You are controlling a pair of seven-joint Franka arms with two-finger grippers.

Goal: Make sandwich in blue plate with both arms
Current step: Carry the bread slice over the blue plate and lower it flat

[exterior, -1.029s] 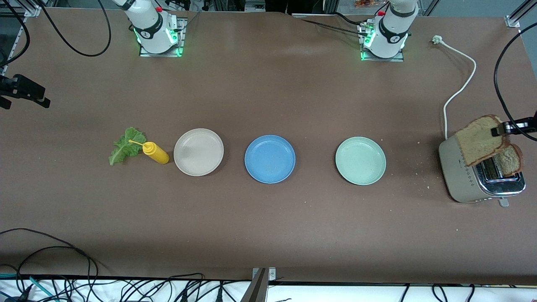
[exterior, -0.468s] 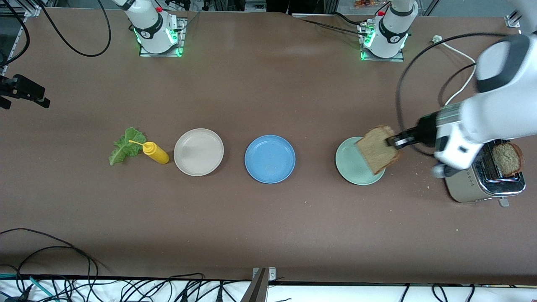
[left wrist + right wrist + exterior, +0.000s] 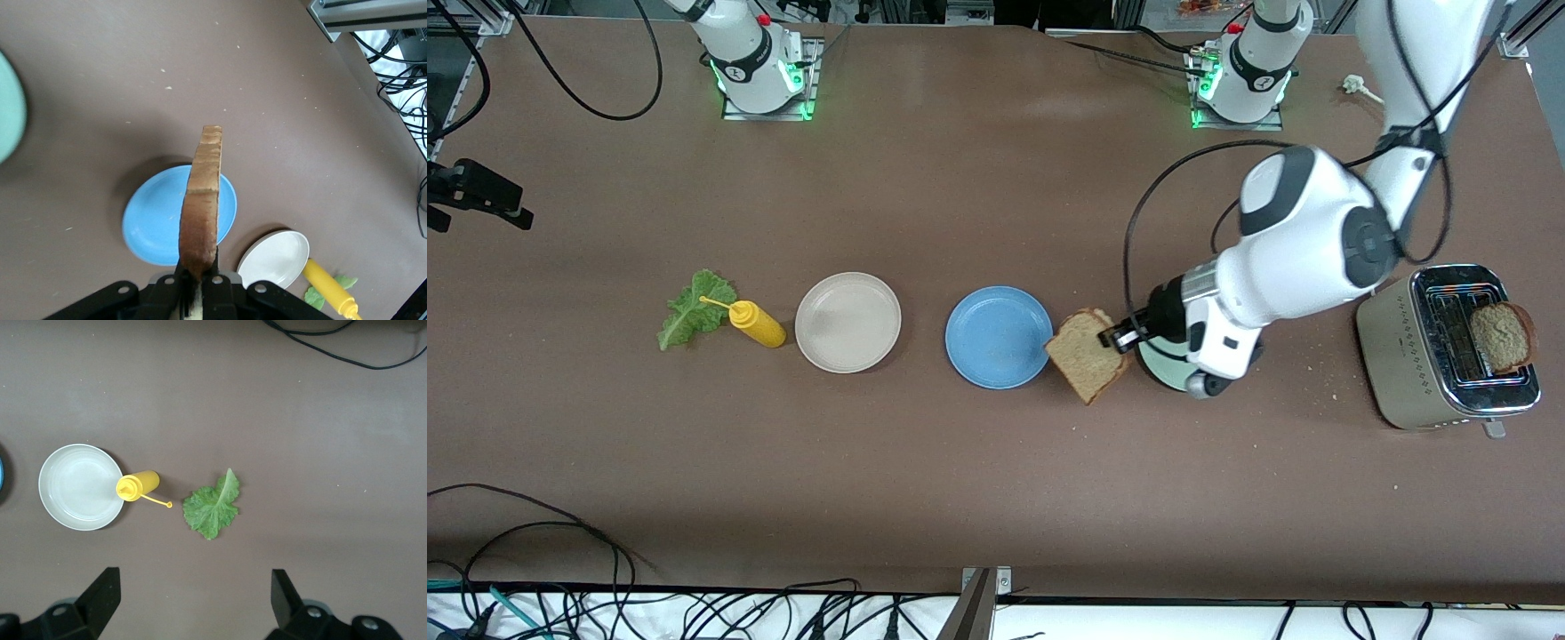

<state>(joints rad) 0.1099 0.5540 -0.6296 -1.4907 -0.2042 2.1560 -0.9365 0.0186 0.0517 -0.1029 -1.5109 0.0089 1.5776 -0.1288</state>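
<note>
Front and wrist views of a brown bench [image 3: 996,498] set for sandwich assembly. The left arm [image 3: 1303,236] reaches from its base across the pale green plate [image 3: 1165,366], which it largely covers. The left claw [image 3: 1119,336] is clamped shut on one edge of a slice of brown toast [image 3: 1087,356], held up in the air and tilted, over the bench between the pale green plate and the blue plate [image 3: 998,337]; the slice's edge overlaps the blue plate's rim in the front view. In the left wrist view the toast [image 3: 200,207] appears edge-on between the closed fingers, with the blue plate [image 3: 157,217] below it. The blue plate carries nothing.

A second slice of toast [image 3: 1501,336] stands in a slot of the silver toaster [image 3: 1414,356] at the left arm's end of the bench. A beige plate [image 3: 847,322] lies beside the blue plate toward the right arm's end, then a yellow squeeze bottle [image 3: 756,324] standing upright, and a green lettuce leaf [image 3: 692,308] near the bottle's nozzle.

The right claw [image 3: 193,603] waits high over the lettuce leaf [image 3: 212,507] and bottle, its fingers spread wide and holding nothing.
</note>
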